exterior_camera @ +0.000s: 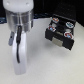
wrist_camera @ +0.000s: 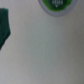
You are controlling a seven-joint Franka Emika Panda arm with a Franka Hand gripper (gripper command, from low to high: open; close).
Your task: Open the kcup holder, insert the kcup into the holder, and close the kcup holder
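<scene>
On the pale table (exterior_camera: 45,67), the white arm (exterior_camera: 20,35) stands over the exterior view's left, the kcup holder (exterior_camera: 61,32) sits open to the right, the green kcup (wrist_camera: 55,5) lies on the table, and I cannot tell how open the hand is.

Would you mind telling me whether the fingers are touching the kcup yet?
Apart. In the wrist view the kcup sits alone at the frame's edge with bare table on every visible side, and no fingers reach it. The exterior view does not show the pod.
</scene>
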